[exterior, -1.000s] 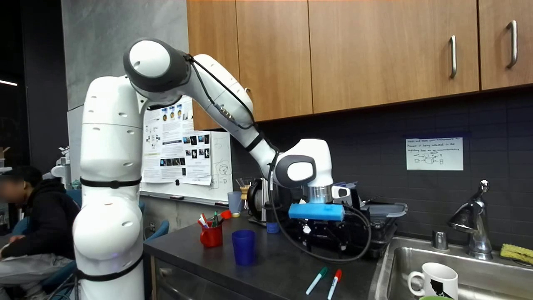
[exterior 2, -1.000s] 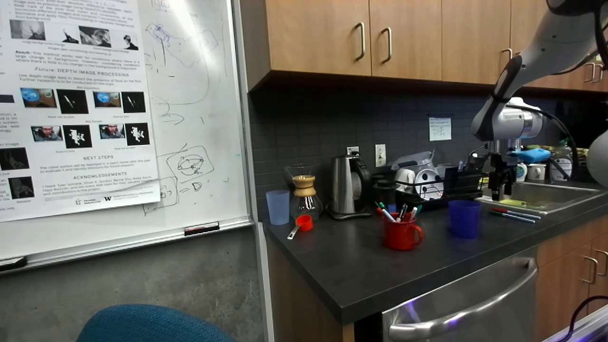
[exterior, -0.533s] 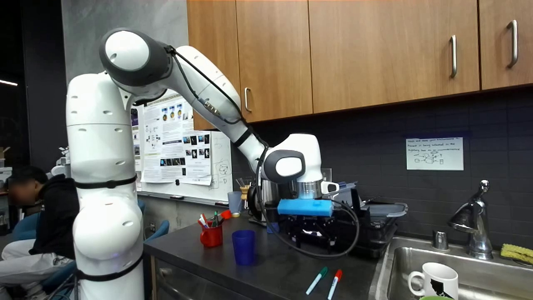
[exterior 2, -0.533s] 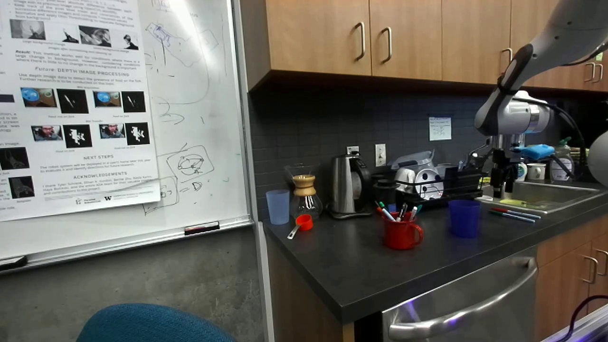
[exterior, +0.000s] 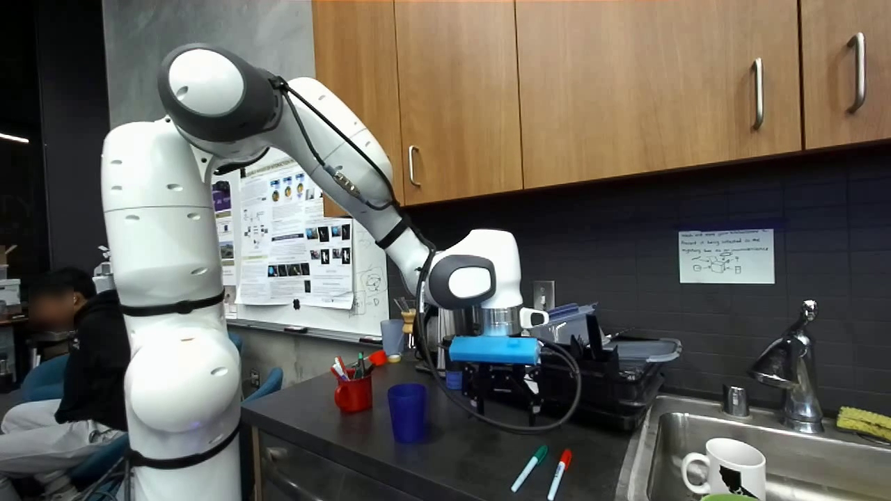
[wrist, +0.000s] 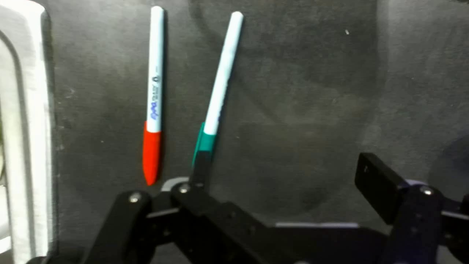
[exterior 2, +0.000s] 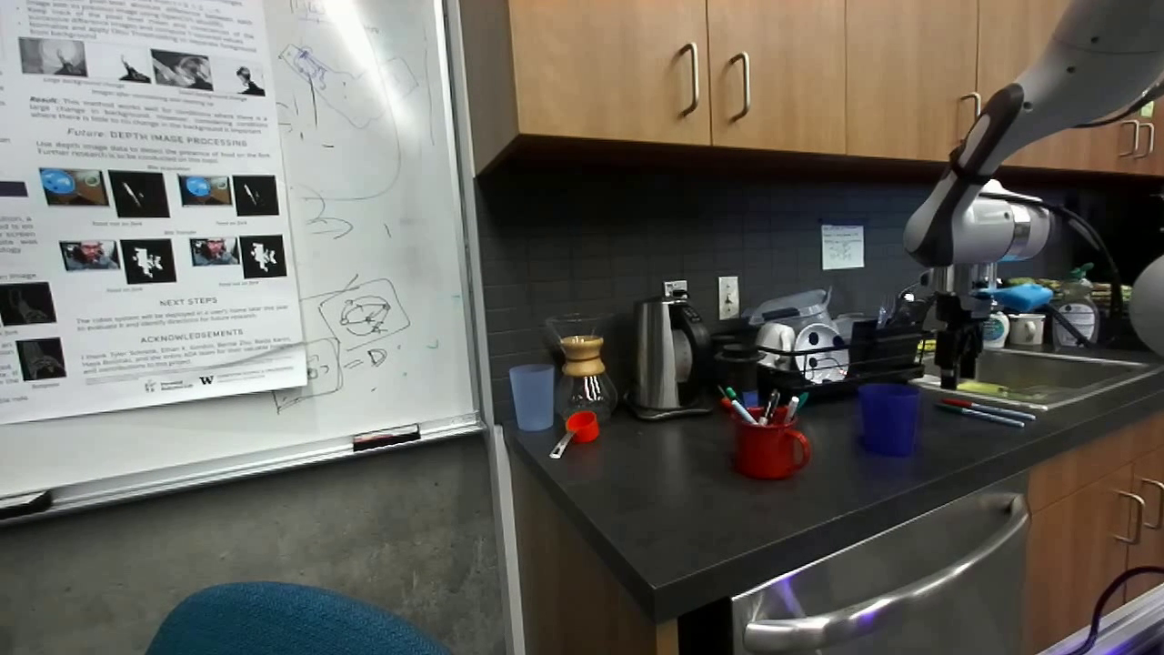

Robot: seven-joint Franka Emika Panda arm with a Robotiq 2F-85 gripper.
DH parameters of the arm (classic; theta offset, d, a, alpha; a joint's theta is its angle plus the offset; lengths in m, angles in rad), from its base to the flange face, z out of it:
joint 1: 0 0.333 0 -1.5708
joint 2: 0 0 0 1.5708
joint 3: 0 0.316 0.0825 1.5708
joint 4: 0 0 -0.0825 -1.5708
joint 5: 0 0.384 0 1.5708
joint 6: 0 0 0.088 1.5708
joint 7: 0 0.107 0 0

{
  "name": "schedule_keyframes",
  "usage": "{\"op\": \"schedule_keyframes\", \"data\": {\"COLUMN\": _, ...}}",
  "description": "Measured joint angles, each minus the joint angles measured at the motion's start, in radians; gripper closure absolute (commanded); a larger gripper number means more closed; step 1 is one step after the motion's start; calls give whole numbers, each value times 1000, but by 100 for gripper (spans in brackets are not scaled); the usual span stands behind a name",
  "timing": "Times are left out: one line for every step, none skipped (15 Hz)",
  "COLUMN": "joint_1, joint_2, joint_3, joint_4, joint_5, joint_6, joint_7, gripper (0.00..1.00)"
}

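Note:
My gripper (wrist: 289, 176) is open and empty above the dark counter, its two fingers wide apart. It also shows in both exterior views (exterior: 507, 410) (exterior 2: 959, 364). In the wrist view a green-capped white marker (wrist: 221, 80) lies on the counter, and the left finger (wrist: 201, 168) covers part of its cap in the picture. A red-capped white marker (wrist: 154, 84) lies to its left. Both markers also show in an exterior view, green (exterior: 529, 470) and red (exterior: 559, 475). A blue cup (exterior: 407, 414) stands upright on the counter, left of the gripper there.
A red mug (exterior 2: 768, 450) holding several pens stands near the blue cup. A black dish rack (exterior 2: 864, 359) and a kettle (exterior 2: 657, 355) stand along the wall. The steel sink (exterior: 637, 445) holds a white mug (exterior: 727, 467). Wooden cabinets (exterior: 626, 90) hang above.
The arm and gripper have moved left in an exterior view, away from the sink side, rising slightly and then lowering slightly. The markers, cup and mug have not moved.

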Motion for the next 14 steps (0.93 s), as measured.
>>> {"op": "schedule_keyframes", "data": {"joint_1": 11, "joint_2": -21, "joint_3": 2, "joint_4": -26, "joint_5": -10, "joint_6": 1, "joint_7": 0, "gripper": 0}}
{"op": "schedule_keyframes", "data": {"joint_1": 22, "joint_2": -46, "joint_3": 4, "joint_4": -52, "joint_5": -20, "joint_6": 1, "joint_7": 0, "gripper": 0}}
{"op": "schedule_keyframes", "data": {"joint_1": 32, "joint_2": -71, "joint_3": 5, "joint_4": -77, "joint_5": -29, "joint_6": 1, "joint_7": 1, "gripper": 0}}
{"op": "schedule_keyframes", "data": {"joint_1": 39, "joint_2": -94, "joint_3": 6, "joint_4": -98, "joint_5": -35, "joint_6": 2, "joint_7": 1, "gripper": 0}}
{"op": "schedule_keyframes", "data": {"joint_1": 44, "joint_2": -117, "joint_3": 6, "joint_4": -116, "joint_5": -42, "joint_6": 2, "joint_7": 4, "gripper": 0}}
{"op": "schedule_keyframes", "data": {"joint_1": 46, "joint_2": -139, "joint_3": 6, "joint_4": -132, "joint_5": -47, "joint_6": 2, "joint_7": 8, "gripper": 0}}
{"op": "schedule_keyframes", "data": {"joint_1": 47, "joint_2": -159, "joint_3": 5, "joint_4": -146, "joint_5": -50, "joint_6": 2, "joint_7": 8, "gripper": 0}}
{"op": "schedule_keyframes", "data": {"joint_1": 47, "joint_2": -177, "joint_3": 4, "joint_4": -159, "joint_5": -52, "joint_6": 1, "joint_7": 8, "gripper": 0}}
{"op": "schedule_keyframes", "data": {"joint_1": 47, "joint_2": -193, "joint_3": 2, "joint_4": -170, "joint_5": -52, "joint_6": 1, "joint_7": 8, "gripper": 0}}
{"op": "schedule_keyframes", "data": {"joint_1": 47, "joint_2": -206, "joint_3": 1, "joint_4": -181, "joint_5": -52, "joint_6": -1, "joint_7": 11, "gripper": 0}}
{"op": "schedule_keyframes", "data": {"joint_1": 47, "joint_2": -216, "joint_3": 0, "joint_4": -189, "joint_5": -52, "joint_6": -1, "joint_7": 13, "gripper": 0}}
{"op": "schedule_keyframes", "data": {"joint_1": 47, "joint_2": -222, "joint_3": -2, "joint_4": -197, "joint_5": -52, "joint_6": -1, "joint_7": 16, "gripper": 0}}
{"op": "schedule_keyframes", "data": {"joint_1": 47, "joint_2": -224, "joint_3": -4, "joint_4": -201, "joint_5": -52, "joint_6": -1, "joint_7": 21, "gripper": 0}}
{"op": "schedule_keyframes", "data": {"joint_1": 47, "joint_2": -224, "joint_3": -7, "joint_4": -204, "joint_5": -52, "joint_6": -1, "joint_7": 28, "gripper": 0}}
